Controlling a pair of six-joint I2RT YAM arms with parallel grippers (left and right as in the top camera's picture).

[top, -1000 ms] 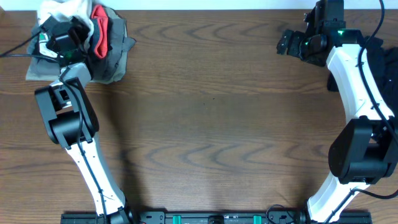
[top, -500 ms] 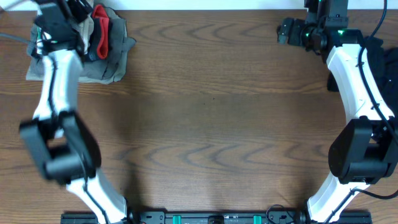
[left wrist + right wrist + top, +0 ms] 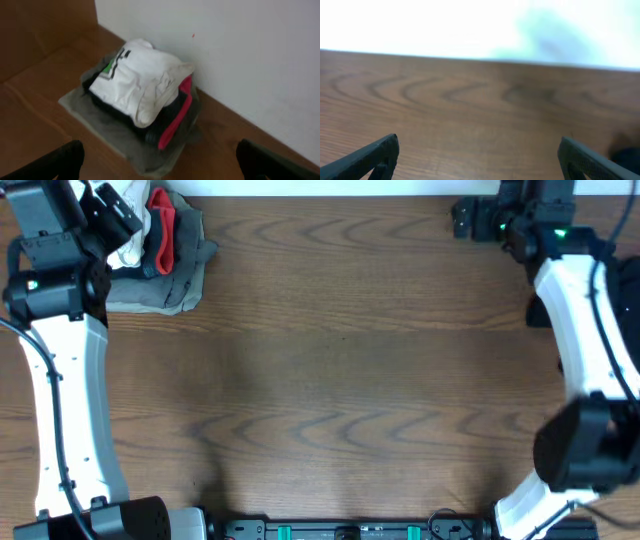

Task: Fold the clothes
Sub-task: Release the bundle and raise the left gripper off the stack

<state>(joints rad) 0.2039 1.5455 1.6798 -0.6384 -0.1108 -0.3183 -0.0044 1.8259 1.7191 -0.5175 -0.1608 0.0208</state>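
A pile of folded clothes (image 3: pixel 165 250) lies at the table's far left corner: a grey garment (image 3: pixel 125 137) at the bottom, a dark one, a red one (image 3: pixel 177 120) and a white one with a green and black print (image 3: pixel 137 82) on top. My left gripper (image 3: pixel 160 167) is open and empty, raised above and in front of the pile; in the overhead view the left gripper (image 3: pixel 105 215) hangs over the pile's left side. My right gripper (image 3: pixel 479 162) is open and empty over bare wood at the far right corner (image 3: pixel 470 220).
A white wall (image 3: pixel 240 55) stands right behind the pile and along the table's far edge (image 3: pixel 480 59). The wooden table (image 3: pixel 340 370) stretches between the two arms. The arm bases stand at the near edge.
My left arm has lifted up from the pile, with nothing in its jaws. My right gripper has moved a little farther toward the back edge.
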